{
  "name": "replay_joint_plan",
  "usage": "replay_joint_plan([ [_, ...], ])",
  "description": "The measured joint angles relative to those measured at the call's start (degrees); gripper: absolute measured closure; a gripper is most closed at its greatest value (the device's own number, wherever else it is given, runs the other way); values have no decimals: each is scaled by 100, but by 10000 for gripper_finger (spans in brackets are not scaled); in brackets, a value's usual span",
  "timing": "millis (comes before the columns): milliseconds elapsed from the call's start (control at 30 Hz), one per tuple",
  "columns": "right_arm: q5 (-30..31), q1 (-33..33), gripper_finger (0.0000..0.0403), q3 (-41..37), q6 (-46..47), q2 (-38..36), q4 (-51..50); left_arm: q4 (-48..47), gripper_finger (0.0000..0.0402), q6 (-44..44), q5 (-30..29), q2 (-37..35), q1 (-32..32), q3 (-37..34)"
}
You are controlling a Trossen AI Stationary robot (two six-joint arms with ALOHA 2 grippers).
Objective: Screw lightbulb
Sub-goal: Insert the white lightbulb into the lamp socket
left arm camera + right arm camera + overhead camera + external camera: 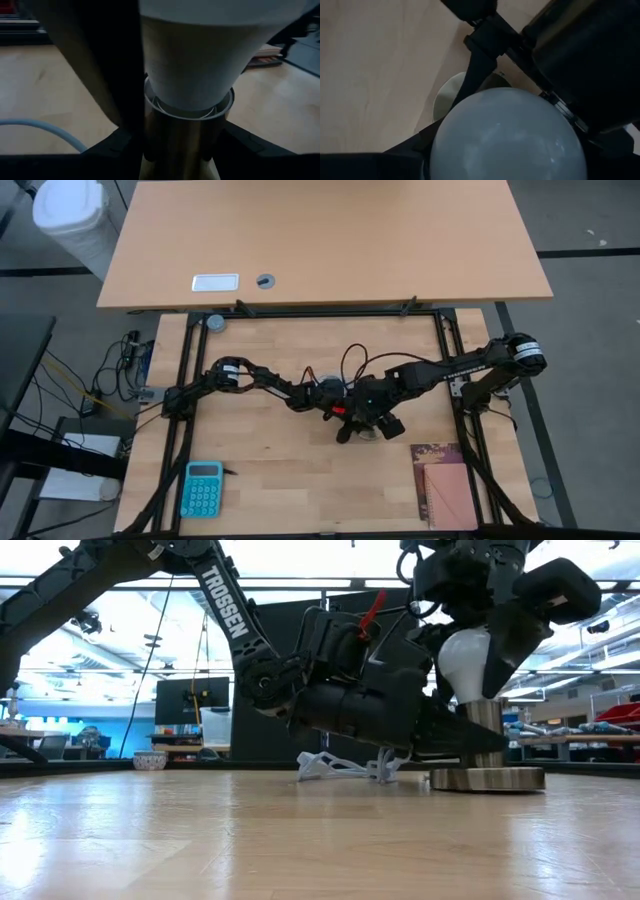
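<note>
The lightbulb (462, 658) stands upright with its narrow end down in the brass-coloured socket (484, 723), whose round flat base (487, 778) rests on the counter (300, 840). In the left wrist view the white cone of the bulb enters the socket collar (189, 107), so the thread looks at least started; how far it is seated cannot be told.

The right hand (490, 640) comes down from above and has the globe between its fingers, one dark finger (512, 645) lying against the bulb's side; its wrist view is filled by the rounded top of the globe. That top-down hold probably lets the wrist turn the bulb about its own axis. Its grip looks fairly wide, as the globe requires.

The left hand (470, 740) reaches in low and level from the side, its fingers part open and closed about the socket stem just above the base. That is likely to keep the socket from spinning or sliding while the bulb is turned.

Counted: one bulb, one socket, two arms, both at work at the same spot near the counter's middle. A white cable (335, 768) lies behind the socket. Farther off on the counter are one teal calculator (202, 489) and two notebooks (444, 485), all well apart from the work.
</note>
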Motion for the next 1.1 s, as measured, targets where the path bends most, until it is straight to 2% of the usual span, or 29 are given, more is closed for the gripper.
replay_joint_plan([
  [633, 177, -173, 148, 11, 407, -4, -284, -127, 203, -214, -1078, -15, -57, 2],
  [1100, 379, -179, 146, 13, 836, -4, -479, -166, 204, -411, -2268, -15, -232, 9],
])
